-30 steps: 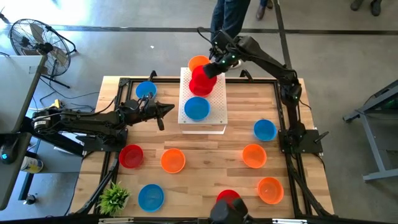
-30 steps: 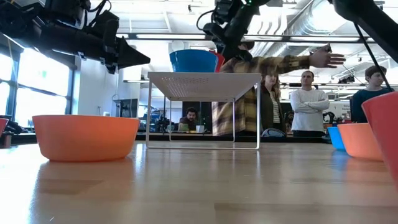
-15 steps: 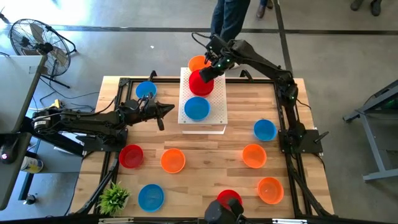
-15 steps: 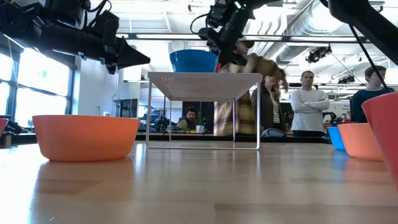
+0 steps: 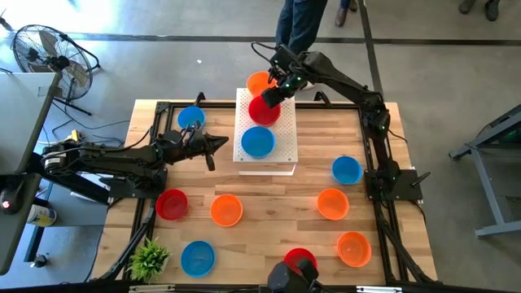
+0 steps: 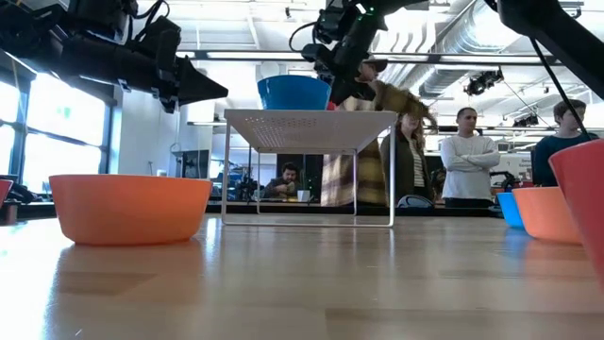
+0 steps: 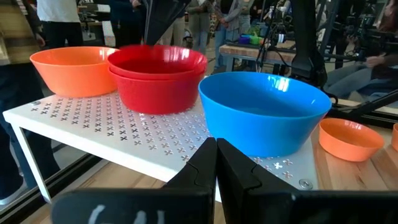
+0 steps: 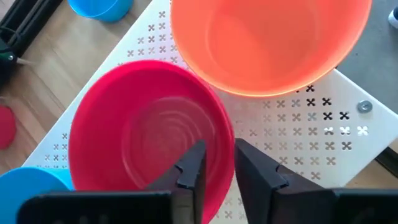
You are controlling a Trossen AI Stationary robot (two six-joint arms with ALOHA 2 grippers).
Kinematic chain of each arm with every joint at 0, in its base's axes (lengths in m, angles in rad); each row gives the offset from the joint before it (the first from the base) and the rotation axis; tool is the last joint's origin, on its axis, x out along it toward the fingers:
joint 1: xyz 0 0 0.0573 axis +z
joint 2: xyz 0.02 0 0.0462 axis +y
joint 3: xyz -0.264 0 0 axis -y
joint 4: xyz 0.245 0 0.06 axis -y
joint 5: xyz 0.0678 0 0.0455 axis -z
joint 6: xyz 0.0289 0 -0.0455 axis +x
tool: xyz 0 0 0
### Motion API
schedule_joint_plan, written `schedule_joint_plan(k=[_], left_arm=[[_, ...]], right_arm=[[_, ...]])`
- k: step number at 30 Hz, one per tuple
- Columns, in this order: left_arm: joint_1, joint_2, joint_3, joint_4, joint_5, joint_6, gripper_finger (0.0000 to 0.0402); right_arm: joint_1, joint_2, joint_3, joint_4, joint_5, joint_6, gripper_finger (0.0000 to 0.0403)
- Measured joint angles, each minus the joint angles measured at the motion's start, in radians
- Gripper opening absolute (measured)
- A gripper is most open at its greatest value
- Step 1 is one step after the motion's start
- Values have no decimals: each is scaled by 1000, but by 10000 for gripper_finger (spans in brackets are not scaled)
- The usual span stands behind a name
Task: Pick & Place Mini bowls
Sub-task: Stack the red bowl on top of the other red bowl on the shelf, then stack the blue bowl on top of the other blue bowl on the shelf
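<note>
On the white perforated platform (image 5: 281, 150) stand an orange mini bowl (image 5: 258, 80), a blue mini bowl (image 5: 257, 141) and a red mini bowl (image 5: 262, 111). In the left wrist view the red bowl (image 7: 157, 59) sits nested in a second red bowl (image 7: 158, 93). My right gripper (image 5: 276, 87) reaches over the platform's far end, slightly open at the upper red bowl. My left gripper (image 5: 221, 142) is shut and hovers left of the platform, level with the blue bowl (image 7: 264, 109). My right gripper's parted fingers straddle the upper red bowl's rim (image 8: 229, 140) on the side next to the orange bowl (image 8: 267, 43), one finger (image 8: 191, 167) inside the bowl and one (image 8: 254, 169) outside. The fingers point down from above. The bowl sits upright, nested in the lower red bowl.
Several more mini bowls lie on the table: blue (image 5: 191, 118), red (image 5: 172, 203), orange (image 5: 226, 209), blue (image 5: 197, 258), red (image 5: 299, 260), orange (image 5: 353, 248), orange (image 5: 332, 203), blue (image 5: 347, 170). A small green plant (image 5: 149, 259) stands at the near left corner. People stand beyond the far edge.
My right gripper has moved down and slightly toward the table's left, lowering the red bowl into the other red bowl on the platform. For the last half second it has stayed still. A person behind the table has lowered an outstretched arm.
</note>
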Motion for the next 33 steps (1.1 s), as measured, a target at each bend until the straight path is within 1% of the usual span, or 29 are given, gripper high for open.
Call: schedule_joint_plan(k=[5,8,11,14,15,17,20,24,26,33], left_arm=[[0,0,0,0,11,0,2],[0,0,0,0,12,0,2],[0,0,0,0,16,0,2],[0,0,0,-3,17,0,2],[0,0,0,-4,17,0,2],[0,0,0,-4,17,0,2],[0,0,0,-4,17,0,2],[0,0,0,-4,17,0,2],[0,0,0,-4,15,0,2],[0,0,5,-22,15,-8,2]], right_arm=[[0,0,7,-2,-3,-34,97],[0,-7,25,-1,-6,-99,102],[11,-46,26,-10,8,-201,84],[42,-109,-38,34,42,-301,40],[52,-132,-77,71,42,-327,22],[67,-188,-190,184,35,-352,7],[80,-302,-400,377,11,-364,15],[82,-487,-677,664,-21,-370,3],[82,-569,-807,777,-29,-365,5],[118,-858,-1191,1040,-32,-363,3]])
